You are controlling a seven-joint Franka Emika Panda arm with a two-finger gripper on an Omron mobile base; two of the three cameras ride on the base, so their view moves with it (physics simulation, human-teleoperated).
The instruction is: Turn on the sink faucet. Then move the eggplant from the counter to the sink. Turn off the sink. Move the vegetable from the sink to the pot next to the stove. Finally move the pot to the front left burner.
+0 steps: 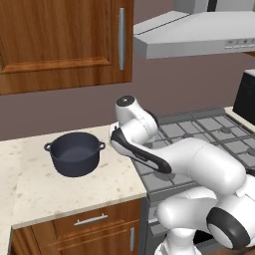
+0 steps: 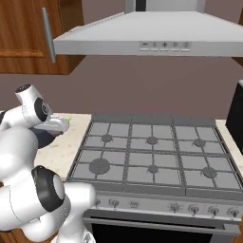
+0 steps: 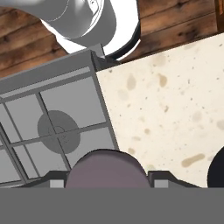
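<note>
From the left base view, the pot (image 1: 75, 153) sits on the counter (image 1: 30, 184) at nine o'clock of the stove (image 1: 209, 130), apart from it. From the right base view, the stove's (image 2: 152, 154) burners are bare. In the hand view, the gripper (image 3: 106, 177) pinches the eggplant (image 3: 106, 171) above the stove edge and counter (image 3: 175, 109).
</note>
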